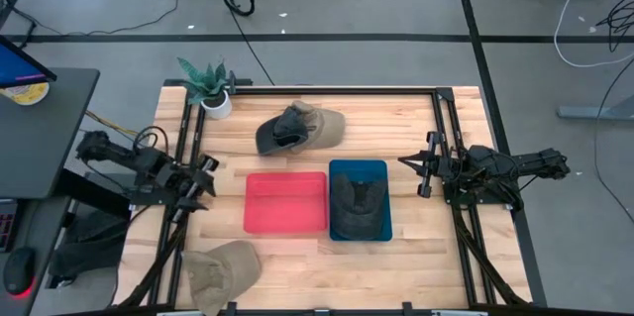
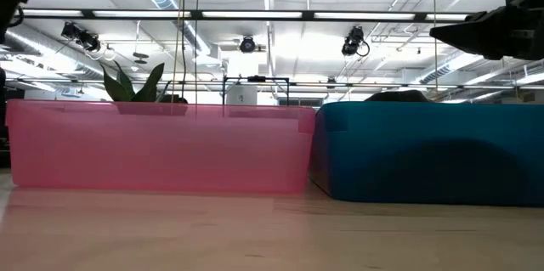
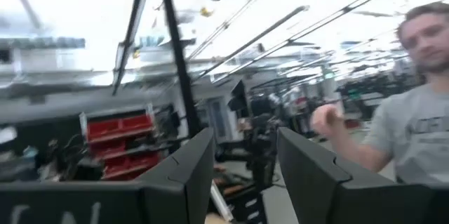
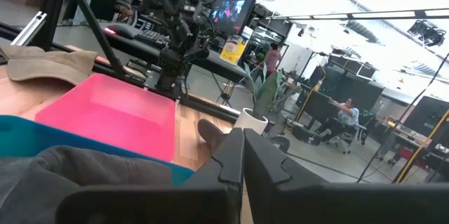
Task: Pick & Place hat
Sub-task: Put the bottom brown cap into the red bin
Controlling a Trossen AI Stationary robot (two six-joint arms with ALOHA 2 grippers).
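A dark grey hat (image 1: pixel 357 205) lies inside the blue bin (image 1: pixel 342 169); it fills the foreground of the right wrist view (image 4: pixel 84 171). A khaki hat and a dark one rest together on the table beyond the bins. Another khaki hat (image 1: pixel 224 267) lies near the table's near left corner. My left gripper (image 1: pixel 203 173) hovers open at the table's left side, left of the pink bin (image 1: pixel 285 202). My right gripper (image 1: pixel 421 168) hovers shut to the right of the blue bin, its fingers (image 4: pixel 243 155) pointing toward it.
A potted plant (image 1: pixel 211 89) stands at the far left corner. The pink bin (image 2: pixel 161 148) and the blue bin (image 2: pixel 425 152) sit side by side mid-table. Black frame rails run along the table's left, right and far sides. A person (image 3: pixel 414 119) stands in the room beyond.
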